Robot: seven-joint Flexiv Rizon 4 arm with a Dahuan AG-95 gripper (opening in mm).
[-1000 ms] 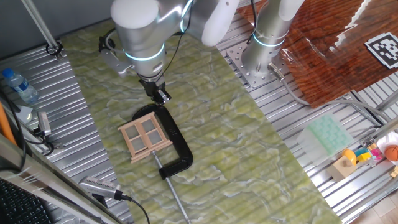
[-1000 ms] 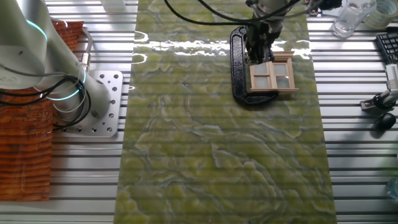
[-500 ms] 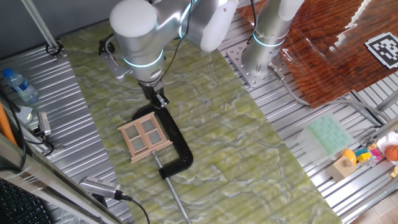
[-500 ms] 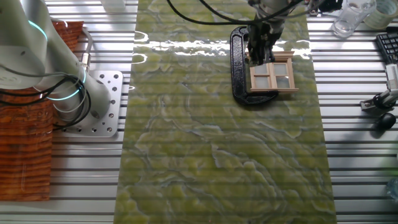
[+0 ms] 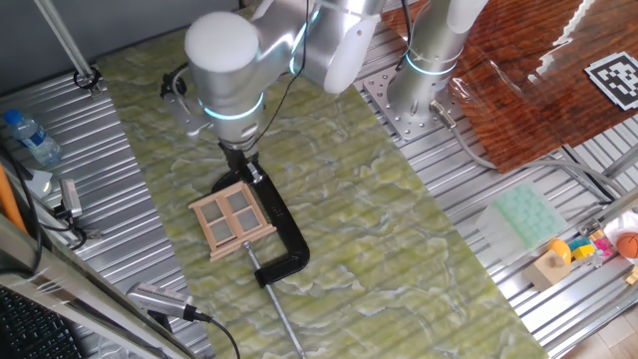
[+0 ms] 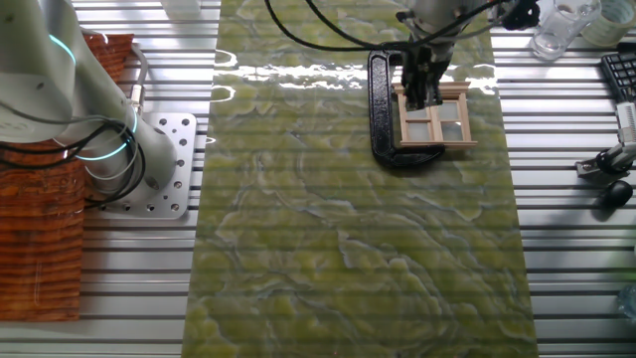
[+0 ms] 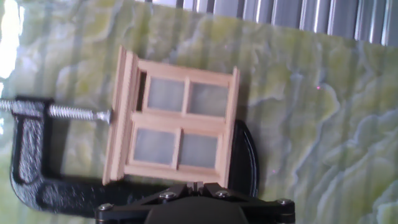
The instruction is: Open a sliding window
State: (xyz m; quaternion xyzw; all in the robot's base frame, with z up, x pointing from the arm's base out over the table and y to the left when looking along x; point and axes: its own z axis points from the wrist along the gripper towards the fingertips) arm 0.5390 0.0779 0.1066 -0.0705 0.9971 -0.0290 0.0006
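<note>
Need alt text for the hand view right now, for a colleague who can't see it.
A small light-tan wooden four-pane window frame lies flat on green marbled matting, held in a black metal C-clamp whose screw presses its left edge. The hand's dark base fills the bottom edge.

From one fixed view I look down steeply across the table (image 5: 399, 249), with the arm's base at the top. The other fixed view looks almost straight down from the opposite side, base at left. Both stand well back and share the sliding window (image 5: 231, 221) in the black clamp (image 5: 284, 234). My hand view hangs close above that same window, facing down.
</note>
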